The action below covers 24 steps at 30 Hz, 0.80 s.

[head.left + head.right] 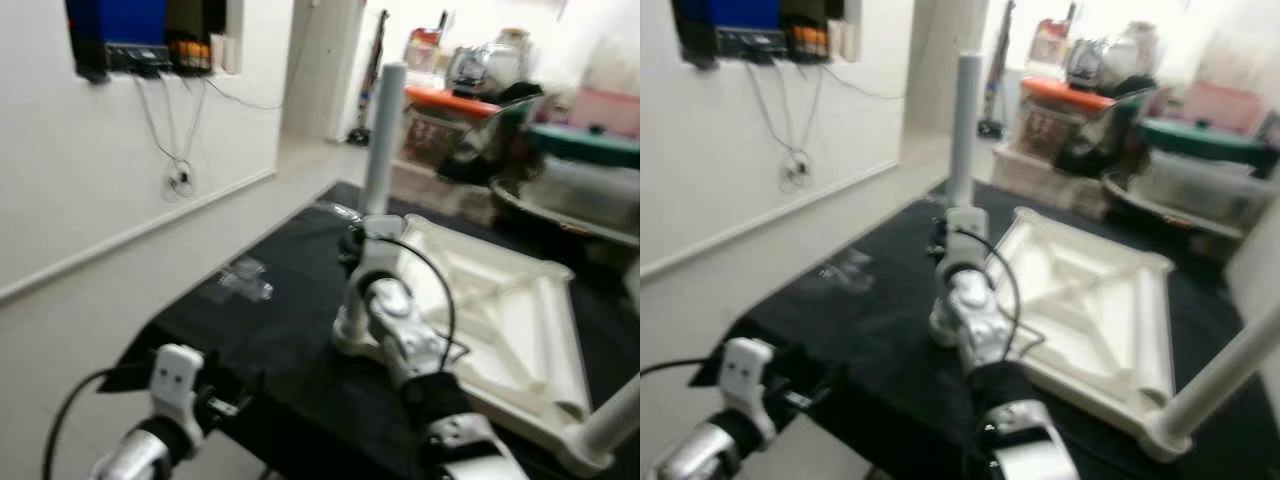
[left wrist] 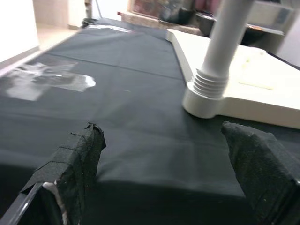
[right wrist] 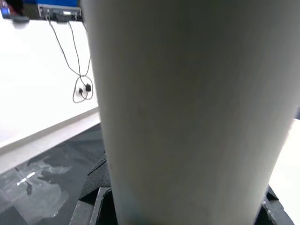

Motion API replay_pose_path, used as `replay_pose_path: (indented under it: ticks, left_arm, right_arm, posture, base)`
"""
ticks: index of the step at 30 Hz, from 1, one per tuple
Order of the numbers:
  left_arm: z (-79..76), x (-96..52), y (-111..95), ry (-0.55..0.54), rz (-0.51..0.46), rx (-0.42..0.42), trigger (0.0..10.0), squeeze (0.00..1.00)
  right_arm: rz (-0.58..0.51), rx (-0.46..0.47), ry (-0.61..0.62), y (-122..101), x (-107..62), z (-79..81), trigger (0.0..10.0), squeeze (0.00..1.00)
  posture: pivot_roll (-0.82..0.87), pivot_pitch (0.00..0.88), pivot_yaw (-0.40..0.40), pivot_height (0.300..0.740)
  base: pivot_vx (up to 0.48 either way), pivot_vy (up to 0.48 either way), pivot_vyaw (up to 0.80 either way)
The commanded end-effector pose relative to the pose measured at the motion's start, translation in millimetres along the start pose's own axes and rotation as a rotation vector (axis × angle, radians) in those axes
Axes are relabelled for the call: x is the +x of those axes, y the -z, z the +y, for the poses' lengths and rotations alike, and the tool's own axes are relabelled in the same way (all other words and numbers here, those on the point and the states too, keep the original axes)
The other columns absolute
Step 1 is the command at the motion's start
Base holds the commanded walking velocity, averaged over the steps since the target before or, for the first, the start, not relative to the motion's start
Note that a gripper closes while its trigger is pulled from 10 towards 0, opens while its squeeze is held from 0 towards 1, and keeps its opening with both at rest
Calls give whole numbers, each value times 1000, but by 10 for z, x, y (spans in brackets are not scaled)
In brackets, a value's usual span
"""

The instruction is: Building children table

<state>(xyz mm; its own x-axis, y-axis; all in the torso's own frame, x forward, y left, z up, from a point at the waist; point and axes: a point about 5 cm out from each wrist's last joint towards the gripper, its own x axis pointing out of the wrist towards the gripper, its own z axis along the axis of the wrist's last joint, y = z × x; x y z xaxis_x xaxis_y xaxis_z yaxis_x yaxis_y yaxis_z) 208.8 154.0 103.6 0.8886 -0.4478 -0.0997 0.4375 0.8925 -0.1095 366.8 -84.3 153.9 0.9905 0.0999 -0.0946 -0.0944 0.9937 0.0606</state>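
White tabletop lies upside down on a black mat, centre-right of the head views. One white leg stands upright at its near-left corner; another leg juts up at lower right. The right gripper is closed around the upright leg, which crowds its wrist view, though blur hides the exact contact. The left gripper hangs at lower left, fingers spread, holding nothing, over the mat edge. Clear plastic wrap lies left of the tabletop.
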Motion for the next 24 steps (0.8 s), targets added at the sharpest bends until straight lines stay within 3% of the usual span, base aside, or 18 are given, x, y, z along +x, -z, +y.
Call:
replay_pose_path:
  ticks: [1, 7, 16, 24]
  left_arm:
    - [-40, 25, 8, 15, 4, 0, 10000, 0]
    - [-30, 37, -2, 9, 1, 1, 10000, 0]
    - [-20, 38, -7, 0, -1, 4, 10000, 0]
    - [-7, 32, -4, -5, 2, 6, 10000, 0]
  right_arm:
    - [187, 27, 21, 423, -66, -55, 0, 0]
    - [237, 74, 81, 483, -90, -94, 0, 0]
    - [204, 68, 116, 460, -88, -127, 0, 0]
    - [115, 22, -9, 367, -108, -6, 0, 0]
  posture:
    - [88, 0, -105, 740]
    - [87, 0, -103, 740]
    - [88, 0, -104, 740]
    - [87, 0, -103, 740]
  base:
    - [0, 0, 0]
    - [0, 0, 0]
    - [0, 0, 0]
    - [0, 0, 0]
